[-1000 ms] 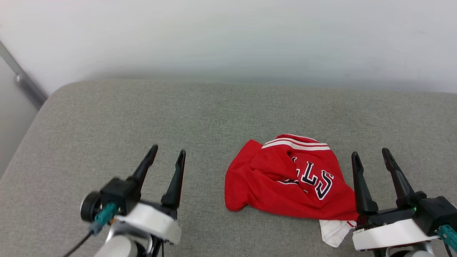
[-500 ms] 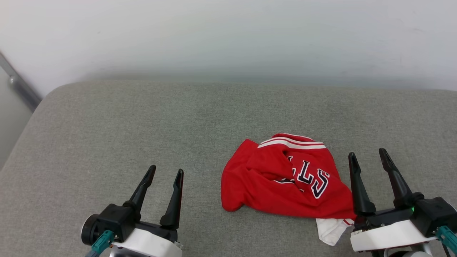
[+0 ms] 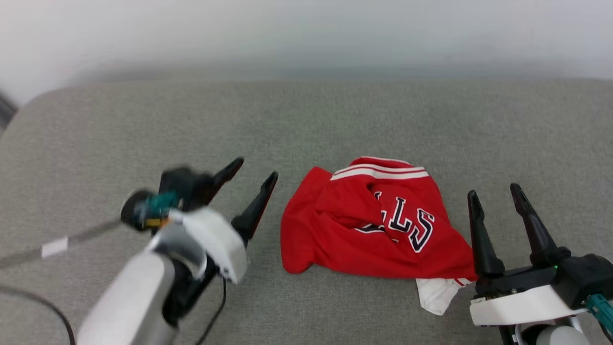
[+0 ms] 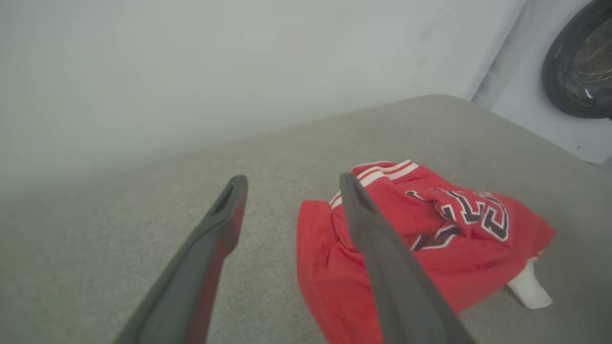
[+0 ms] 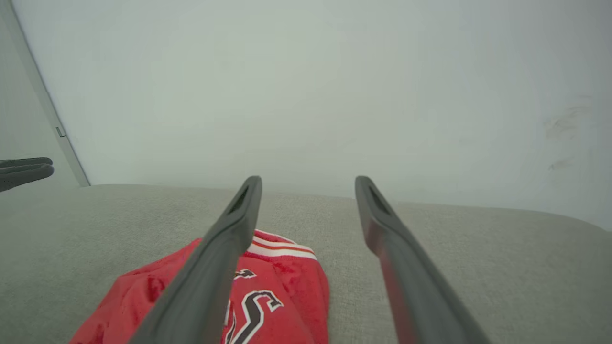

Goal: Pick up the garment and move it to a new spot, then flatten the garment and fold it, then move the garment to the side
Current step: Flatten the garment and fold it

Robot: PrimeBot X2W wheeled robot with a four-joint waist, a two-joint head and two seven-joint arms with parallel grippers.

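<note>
**Open fingers above a crumpled red shirt**

The right gripper (image 5: pixel 308 180) is holding its two dark fingers spread apart, gripping nothing. The garment (image 5: pixel 291 286) is lying crumpled on the grey cushion (image 5: pixel 478 248), its striped trim facing the white wall (image 5: pixel 311 95). One finger is crossing in front of it. The left gripper (image 5: pixel 48 167) is poking in at the view's left edge.

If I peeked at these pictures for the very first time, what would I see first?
The bright red shirt jumps out: it lies crumpled on the grey cushion, with black letters edged in white and a white sleeve poking out at its near right. Next come the two dark forked pincers, both open and holding nothing: the left pincer to the shirt's left, the right pincer to its right.
</note>
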